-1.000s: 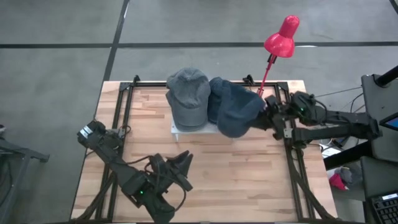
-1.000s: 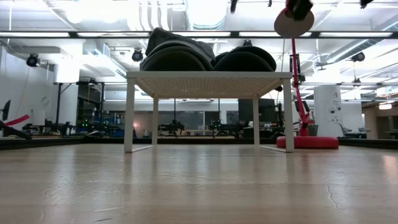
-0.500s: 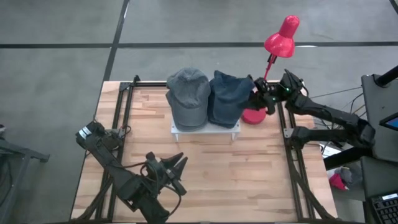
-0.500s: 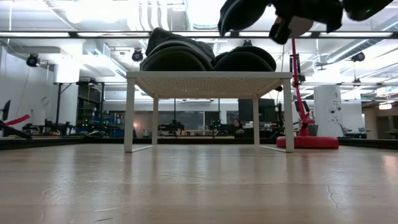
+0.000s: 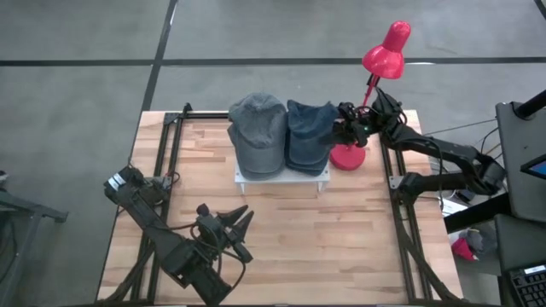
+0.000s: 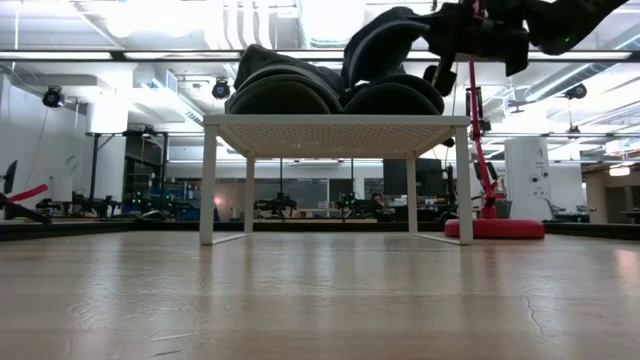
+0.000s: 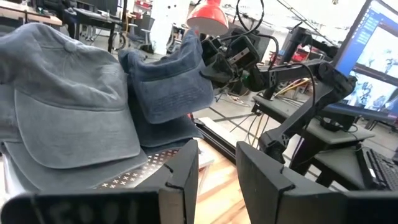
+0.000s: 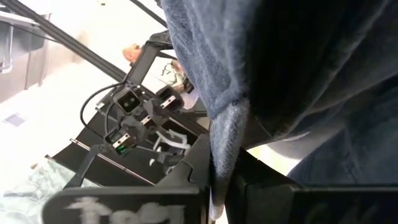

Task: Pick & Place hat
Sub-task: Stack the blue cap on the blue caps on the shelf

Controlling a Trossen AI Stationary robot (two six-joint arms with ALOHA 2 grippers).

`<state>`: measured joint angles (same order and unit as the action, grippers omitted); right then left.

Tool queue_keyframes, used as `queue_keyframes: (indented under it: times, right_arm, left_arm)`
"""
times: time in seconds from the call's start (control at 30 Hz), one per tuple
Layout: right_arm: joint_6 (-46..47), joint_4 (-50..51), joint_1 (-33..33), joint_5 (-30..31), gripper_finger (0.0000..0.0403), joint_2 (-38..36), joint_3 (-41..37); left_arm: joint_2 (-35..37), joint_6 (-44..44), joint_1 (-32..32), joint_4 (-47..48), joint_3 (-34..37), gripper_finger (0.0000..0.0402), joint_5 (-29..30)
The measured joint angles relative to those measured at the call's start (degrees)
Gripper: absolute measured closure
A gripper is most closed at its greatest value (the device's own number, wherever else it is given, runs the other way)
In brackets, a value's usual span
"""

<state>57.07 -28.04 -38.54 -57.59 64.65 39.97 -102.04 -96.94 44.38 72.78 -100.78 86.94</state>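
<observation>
Above white perforated stand [image 5: 281, 176], right gripper [image 5: 344, 130] clamped on soft denim cap [image 5: 309, 128]; left gripper [image 5: 237, 223] apart.

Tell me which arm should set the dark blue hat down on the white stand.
Right. The right gripper is already shut on the dark blue hat, holding it over the white stand beside the grey hat. The left gripper sits near the table's front, open and empty.

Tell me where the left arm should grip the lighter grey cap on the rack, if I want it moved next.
Probably the brim: on the grey cap it juts over the white rack edge toward the left gripper, flat and thin. Come in level from that side.
</observation>
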Motion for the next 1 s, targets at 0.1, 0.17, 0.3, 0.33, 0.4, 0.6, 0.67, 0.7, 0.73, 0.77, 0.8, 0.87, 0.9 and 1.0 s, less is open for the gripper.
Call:
queue_keyframes:
  times: [0.1,0.17,0.3,0.33,0.4,0.6,0.67,0.7,0.73,0.77,0.8,0.87,0.9,1.0]
  right_arm:
    - [0.17,0.26,0.00,-0.14,0.0392,0.82,0.00]
    - [1.24,0.28,0.00,-0.37,0.0392,1.19,0.00]
    - [2.65,0.75,0.00,-0.56,0.0392,1.97,0.00]
    - [3.46,0.73,0.00,-0.56,0.0392,2.12,0.00]
    - [4.60,0.69,-0.04,-0.65,0.0391,2.32,0.00]
    - [8.14,0.72,-0.04,-0.77,0.0379,2.33,0.00]
    - [9.14,0.73,-0.04,-0.80,0.0376,2.33,0.00]
    - [9.51,0.73,-0.04,-0.80,0.0374,2.33,0.00]
    - [9.93,0.77,-0.03,-0.81,0.0371,2.33,0.00]
    - [10.19,0.80,-0.02,-0.82,0.0369,2.33,0.00]
    - [10.26,0.80,-0.02,-0.84,0.0366,2.33,0.00]
    - [10.31,0.82,-0.02,-0.85,0.0360,2.33,0.00]
    - [10.63,0.82,-0.02,-0.88,0.0356,2.33,0.00]
    - [12.09,0.82,-0.02,-0.95,0.0340,2.33,0.00]
  left_arm:
    - [0.00,-0.43,0.00,0.28,0.58,0.0298,-0.15]
    - [0.00,-1.30,0.00,0.36,0.97,0.0298,-0.41]
    - [0.02,-3.35,0.00,0.30,2.08,0.0298,-0.59]
    - [0.03,-3.87,0.00,0.32,2.40,0.0298,-0.67]
    - [0.04,-5.05,0.00,0.30,2.91,0.0298,-0.93]
    - [0.03,-6.80,0.00,0.19,4.27,0.0298,-1.08]
    - [0.03,-6.85,0.00,0.19,4.41,0.0298,-1.08]
    - [0.04,-6.85,0.00,0.14,4.42,0.0298,-1.08]
    - [0.04,-6.85,0.00,0.15,4.42,0.0298,-1.04]
    - [0.02,-6.82,0.00,0.15,4.42,0.0298,-1.01]
    - [0.04,-6.82,0.00,0.15,4.42,0.0298,-1.01]
    - [0.02,-6.82,0.00,0.15,4.42,0.0298,-1.01]
    - [0.04,-6.82,0.00,0.15,4.42,0.0298,-0.99]
    - [0.04,-6.72,0.00,0.14,4.42,0.0298,-0.97]
